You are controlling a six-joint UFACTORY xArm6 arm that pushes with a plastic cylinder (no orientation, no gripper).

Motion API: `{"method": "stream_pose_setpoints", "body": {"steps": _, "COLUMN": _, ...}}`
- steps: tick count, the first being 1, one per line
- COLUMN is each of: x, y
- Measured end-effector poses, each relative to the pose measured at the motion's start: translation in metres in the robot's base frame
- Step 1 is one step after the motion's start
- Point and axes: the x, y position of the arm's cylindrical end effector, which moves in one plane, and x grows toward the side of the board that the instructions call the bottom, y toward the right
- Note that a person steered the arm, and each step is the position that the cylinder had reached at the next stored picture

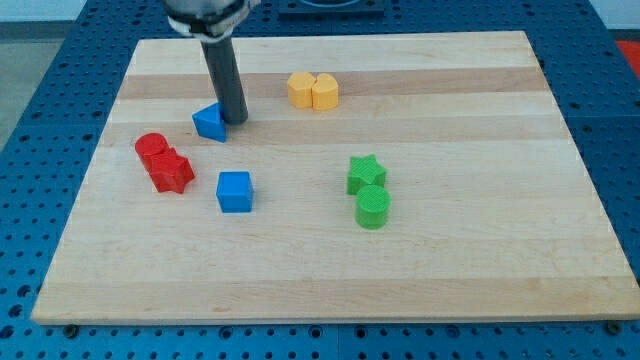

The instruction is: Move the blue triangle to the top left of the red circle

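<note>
The blue triangle lies on the wooden board toward the view's upper left. My tip stands right against the triangle's right side. The red circle lies to the lower left of the triangle, with a small gap between them. A red star-like block touches the circle's lower right.
A blue cube lies below the triangle. Two yellow blocks sit side by side near the view's top middle. A green star and a green cylinder sit right of centre. The board's edge runs along the view's bottom.
</note>
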Motion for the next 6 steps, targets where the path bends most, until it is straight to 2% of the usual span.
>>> {"method": "stream_pose_setpoints", "body": {"steps": 1, "x": -0.012, "y": -0.011}}
{"method": "stream_pose_setpoints", "body": {"steps": 3, "x": -0.005, "y": 0.067}}
{"method": "stream_pose_setpoints", "body": {"steps": 4, "x": 0.023, "y": 0.085}}
{"method": "stream_pose_setpoints", "body": {"steps": 5, "x": 0.045, "y": 0.054}}
{"method": "stream_pose_setpoints", "body": {"steps": 6, "x": 0.041, "y": -0.014}}
